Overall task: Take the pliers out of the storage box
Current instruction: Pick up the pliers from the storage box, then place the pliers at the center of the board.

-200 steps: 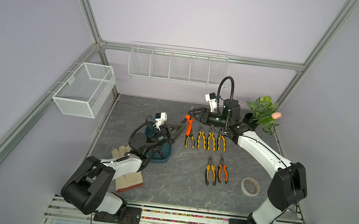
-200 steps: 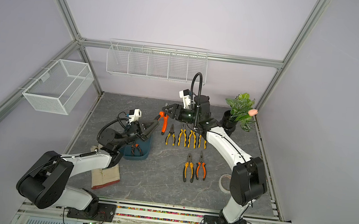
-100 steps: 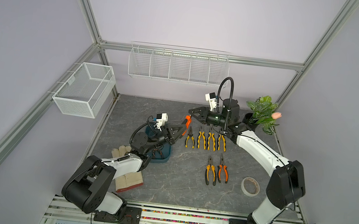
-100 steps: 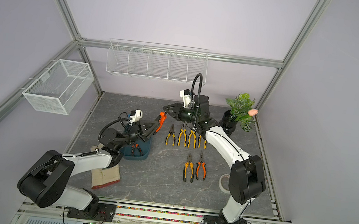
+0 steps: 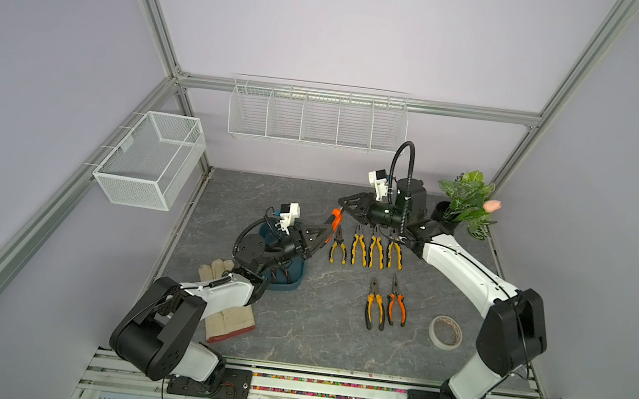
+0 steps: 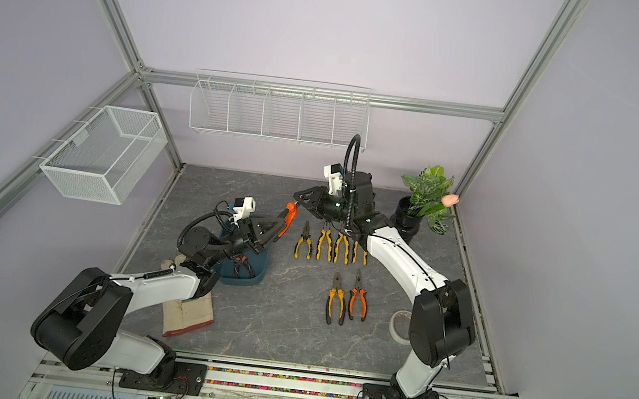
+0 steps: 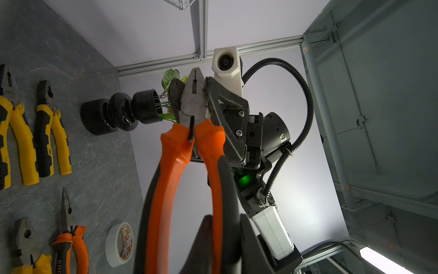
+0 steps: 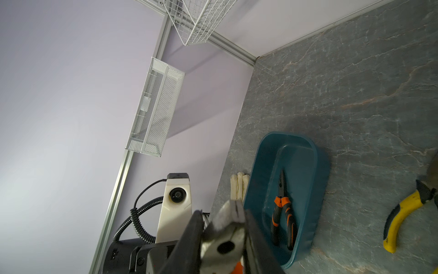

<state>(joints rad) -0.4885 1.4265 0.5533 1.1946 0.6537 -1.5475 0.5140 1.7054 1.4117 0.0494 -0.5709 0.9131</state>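
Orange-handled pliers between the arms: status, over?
Left gripper shut on handles of orange-handled steel pliers; right gripper shut on their head, midair. One orange-handled needle-nose pair left in teal plastic tub. Path clear.

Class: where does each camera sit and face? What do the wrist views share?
Both top views: high up, looking down at the table; left arm, right arm show.
Left wrist: on left arm, faces right gripper along orange pliers; left fingers show.
Right wrist: on right arm, faces box; right fingers show.
Shared: both wrist views show the orange pliers.
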